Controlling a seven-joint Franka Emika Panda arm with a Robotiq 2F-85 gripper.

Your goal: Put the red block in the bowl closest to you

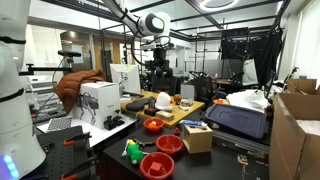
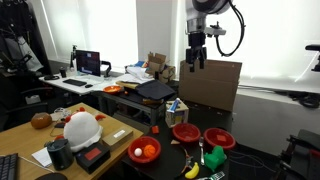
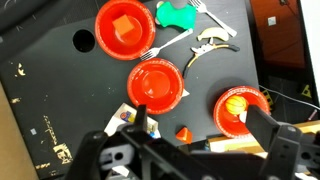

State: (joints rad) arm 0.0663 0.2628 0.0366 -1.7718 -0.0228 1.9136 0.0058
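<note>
Where the arm hangs high above the table (image 3: 50, 100), we record the gripper (image 2: 196, 66) with fingers spread and nothing between them. Block (image 3: 183, 132): red, small, lying on the dark table just below the middle bowl (image 3: 157, 85) and beside the end bowl (image 3: 240, 105), touching neither. The end bowl holds something orange. Far bowl (image 3: 122, 27): red, near a green object (image 3: 178, 14) and a fork (image 3: 165, 45).
</note>
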